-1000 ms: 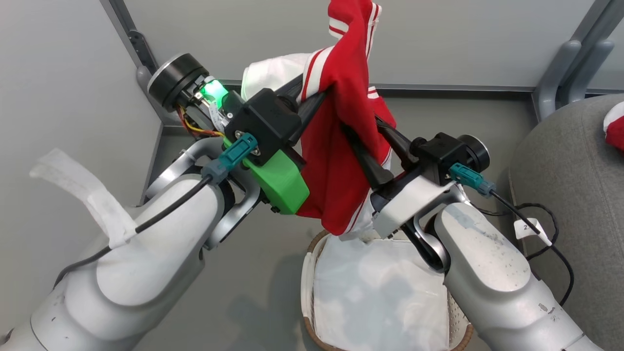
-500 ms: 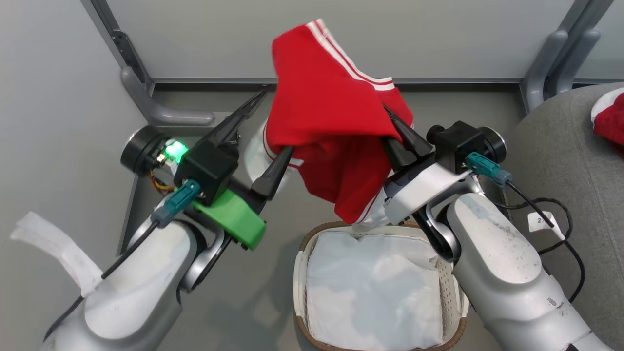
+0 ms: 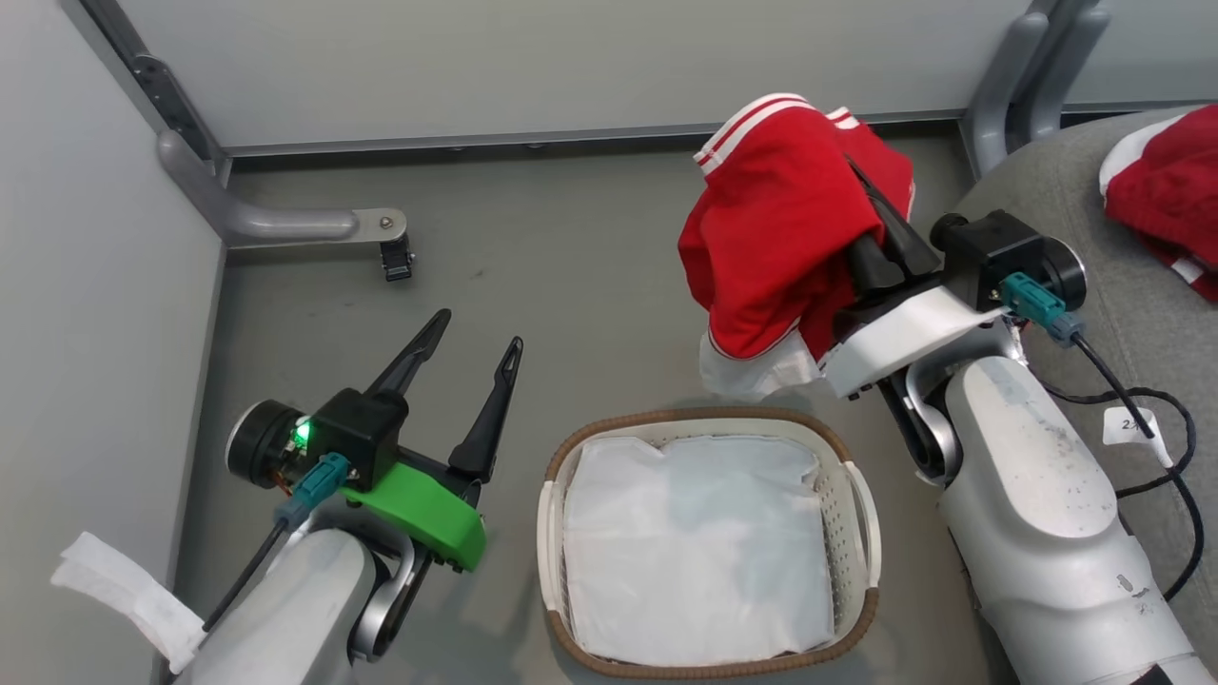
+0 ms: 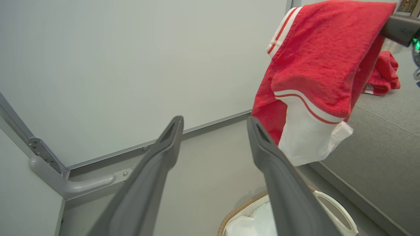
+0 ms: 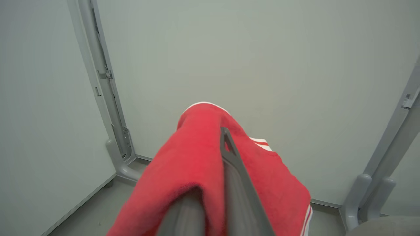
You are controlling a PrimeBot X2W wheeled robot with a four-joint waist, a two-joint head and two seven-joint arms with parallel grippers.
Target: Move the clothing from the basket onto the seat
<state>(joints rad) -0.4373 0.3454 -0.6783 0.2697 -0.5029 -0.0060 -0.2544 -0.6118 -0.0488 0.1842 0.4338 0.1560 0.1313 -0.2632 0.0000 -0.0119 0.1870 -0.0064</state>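
2 grippers in view — right gripper clamped on a red garment, cloth draped over its fingers. Left gripper spread wide, empty. Basket below, between both — white sheet inside. Seat beside right gripper, another garment on it.

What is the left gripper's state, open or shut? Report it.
Open: the left gripper has its two dark fingers spread well apart, nothing between them, beside the basket.

Two dark fingers spread wide, red clothing hanging upper right, basket rim below, grey seat beside
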